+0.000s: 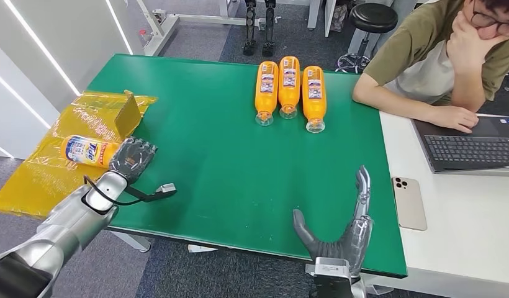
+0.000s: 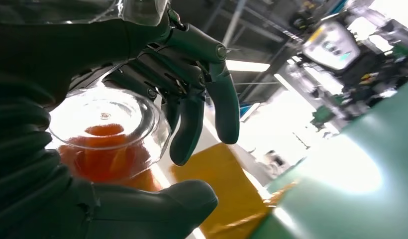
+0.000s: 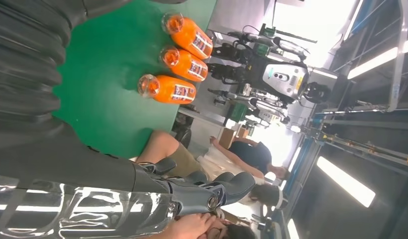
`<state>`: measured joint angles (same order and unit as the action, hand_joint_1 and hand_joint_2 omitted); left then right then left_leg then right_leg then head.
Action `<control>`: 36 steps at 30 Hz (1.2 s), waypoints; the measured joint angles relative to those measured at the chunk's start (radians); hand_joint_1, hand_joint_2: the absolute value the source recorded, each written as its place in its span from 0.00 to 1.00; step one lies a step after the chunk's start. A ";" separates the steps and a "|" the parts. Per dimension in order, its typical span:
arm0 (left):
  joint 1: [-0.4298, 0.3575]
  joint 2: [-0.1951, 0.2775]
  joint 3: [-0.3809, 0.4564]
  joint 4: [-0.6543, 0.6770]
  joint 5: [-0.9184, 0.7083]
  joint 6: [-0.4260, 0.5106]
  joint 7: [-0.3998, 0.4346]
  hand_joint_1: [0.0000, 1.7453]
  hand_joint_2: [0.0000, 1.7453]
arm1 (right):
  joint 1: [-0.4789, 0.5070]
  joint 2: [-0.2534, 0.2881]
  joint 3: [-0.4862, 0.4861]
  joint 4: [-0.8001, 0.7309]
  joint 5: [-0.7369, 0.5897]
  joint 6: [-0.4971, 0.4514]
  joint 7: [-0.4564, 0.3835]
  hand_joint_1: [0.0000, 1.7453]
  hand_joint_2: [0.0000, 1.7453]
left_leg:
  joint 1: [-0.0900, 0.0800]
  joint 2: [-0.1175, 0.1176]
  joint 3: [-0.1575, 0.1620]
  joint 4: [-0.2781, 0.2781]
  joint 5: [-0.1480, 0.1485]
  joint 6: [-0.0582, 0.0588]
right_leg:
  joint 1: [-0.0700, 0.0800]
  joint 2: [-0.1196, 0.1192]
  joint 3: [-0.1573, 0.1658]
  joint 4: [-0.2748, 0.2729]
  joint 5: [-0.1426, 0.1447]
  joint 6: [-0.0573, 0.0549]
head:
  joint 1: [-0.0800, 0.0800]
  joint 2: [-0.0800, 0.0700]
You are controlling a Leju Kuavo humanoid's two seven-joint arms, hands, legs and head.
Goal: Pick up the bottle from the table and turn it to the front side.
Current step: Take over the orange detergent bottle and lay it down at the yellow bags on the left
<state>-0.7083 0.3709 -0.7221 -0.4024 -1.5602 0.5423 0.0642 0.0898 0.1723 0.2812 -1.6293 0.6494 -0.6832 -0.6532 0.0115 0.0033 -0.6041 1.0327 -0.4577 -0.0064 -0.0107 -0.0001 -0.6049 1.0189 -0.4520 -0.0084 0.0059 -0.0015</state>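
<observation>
An orange bottle (image 1: 84,151) with a white and blue label lies on its side over the yellow plastic, at the table's left end. My left hand (image 1: 133,158) grips its cap end. In the left wrist view the clear cap with the orange bottle neck sits inside my curled fingers (image 2: 192,99) and thumb. My right hand (image 1: 345,233) hovers over the green table's (image 1: 208,155) front edge, fingers spread and holding nothing. In the right wrist view that hand (image 3: 202,191) is bare too.
Three more orange bottles (image 1: 289,87) lie side by side at the table's far middle, caps toward me. Yellow plastic wrap (image 1: 109,112) spreads at the left. A person (image 1: 438,56) sits at the right by a laptop (image 1: 475,146) and a phone (image 1: 408,202).
</observation>
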 joint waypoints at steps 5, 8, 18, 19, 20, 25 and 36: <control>0.012 -0.057 0.000 0.012 -0.002 0.027 -0.061 1.00 1.00 | -0.006 -0.003 0.011 0.005 -0.002 0.000 0.013 0.00 1.00 | 0.000 -0.001 0.000 0.000 0.000 0.000 | 0.000 -0.001 0.000 0.000 0.000 0.000 | 0.000 0.000; 0.013 -0.091 0.001 0.016 0.001 0.045 -0.076 0.96 1.00 | -0.014 -0.005 0.019 0.010 -0.001 0.000 0.017 0.00 1.00 | 0.000 -0.002 0.000 0.000 0.000 0.000 | 0.000 -0.001 0.000 0.000 0.000 0.000 | 0.000 0.000; 0.004 -0.168 0.110 0.004 0.146 0.140 -0.119 0.00 1.00 | -0.023 -0.007 0.029 0.020 0.002 0.000 0.025 0.00 1.00 | 0.000 -0.001 0.000 0.000 0.000 0.000 | 0.000 -0.001 0.000 0.000 0.000 0.000 | 0.000 0.000; 0.004 -0.172 0.133 -0.006 0.160 0.144 -0.128 0.00 1.00 | -0.023 -0.007 0.030 0.020 0.002 0.000 0.027 0.00 1.00 | 0.000 -0.001 0.000 0.000 0.000 0.000 | 0.000 -0.001 0.000 0.000 0.000 0.000 | 0.000 0.000; 0.004 -0.175 0.155 -0.017 0.169 0.146 -0.138 0.00 1.00 | -0.023 -0.007 0.031 0.020 0.001 0.000 0.026 0.00 1.00 | 0.000 -0.001 0.000 0.000 0.000 0.000 | 0.000 -0.001 0.000 0.000 0.000 0.000 | 0.000 0.000; 0.002 -0.177 0.254 -0.050 0.185 0.152 -0.177 0.00 1.00 | -0.022 -0.007 0.031 0.021 0.000 0.000 0.008 0.00 1.00 | 0.000 0.000 0.000 0.000 0.000 0.000 | 0.000 -0.001 0.000 0.000 0.000 0.000 | 0.000 0.000; 0.039 -0.137 0.410 -0.084 0.238 0.152 -0.236 0.00 1.00 | -0.017 -0.007 0.022 0.020 -0.001 0.000 -0.018 0.00 1.00 | 0.000 0.000 0.000 0.000 0.000 0.000 | 0.000 0.000 -0.001 0.000 0.000 0.000 | 0.000 0.000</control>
<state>-0.6695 0.2343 -0.3117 -0.4868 -1.3223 0.6944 -0.1716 0.0727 0.1656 0.3030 -1.6089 0.6487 -0.6830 -0.6707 0.0118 0.0034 -0.6038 1.0327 -0.4576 -0.0065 -0.0105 0.0001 -0.6056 1.0193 -0.4520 -0.0085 0.0060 -0.0015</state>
